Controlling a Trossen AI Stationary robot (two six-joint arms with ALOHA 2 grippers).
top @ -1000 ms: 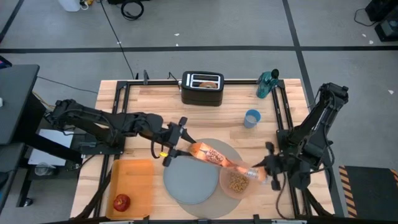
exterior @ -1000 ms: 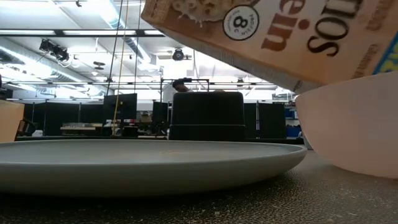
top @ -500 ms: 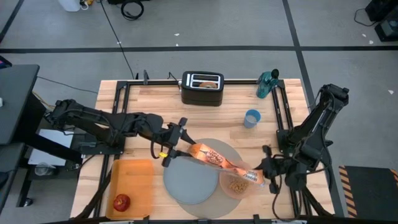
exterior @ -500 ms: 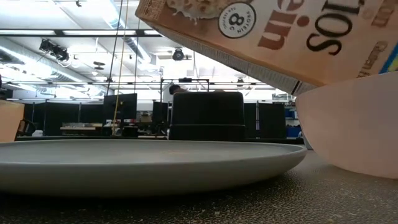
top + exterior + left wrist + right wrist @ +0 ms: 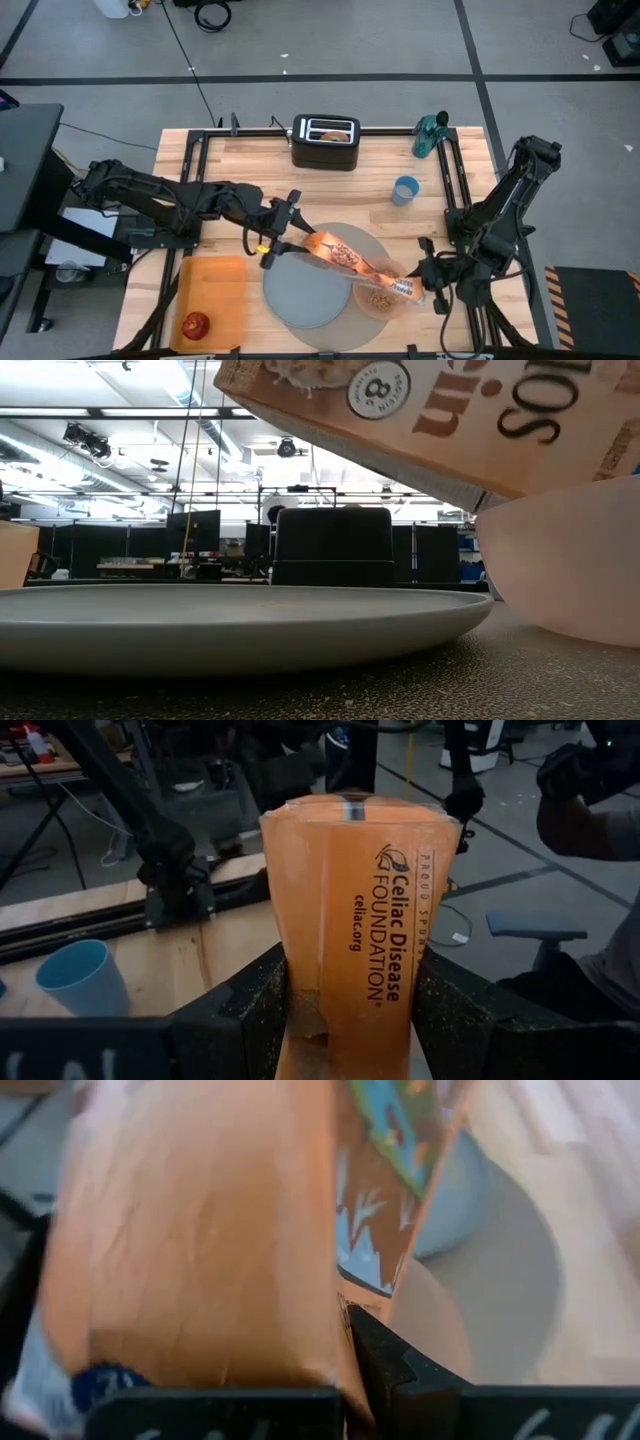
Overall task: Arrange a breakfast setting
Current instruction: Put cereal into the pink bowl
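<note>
An orange cereal box (image 5: 355, 263) lies slanted over the large round grey mat (image 5: 372, 245) and the grey plate (image 5: 300, 292). Its right end is over the pink bowl (image 5: 372, 300), which holds cereal and stands on the mat. My left gripper (image 5: 278, 235) is shut on the box's left end, and my right gripper (image 5: 424, 278) is shut at its right end. In the low view the box (image 5: 440, 410) hangs above the plate (image 5: 240, 615) and the bowl (image 5: 570, 560). The red apple (image 5: 195, 324) lies on the orange tray (image 5: 222, 285). The spoon does not show. My left gripper pinches the box's left end (image 5: 345, 1010) between its two fingers (image 5: 255, 1010), one on each broad side. The fingers come level from the table's left and lie along the box. The box is clear of the table and reaches away from the gripper. My right gripper is on the box's right end (image 5: 300, 1330), over the bowl, and comes from the table's right side. One finger (image 5: 385, 1365) lies against the box's edge. The box itself hides the other finger. This end is clear of the table.
The black toaster (image 5: 325, 141) stands at the far edge. A blue cup (image 5: 405, 190) and a teal bottle (image 5: 430, 135) stand at the far right. Bare wood lies between the toaster and the mat.
My right gripper has gone a little toward the table's near edge with the box's right end, which now lies farther over the bowl. The left end has stayed in my left gripper. In the low view the box has risen slightly.
</note>
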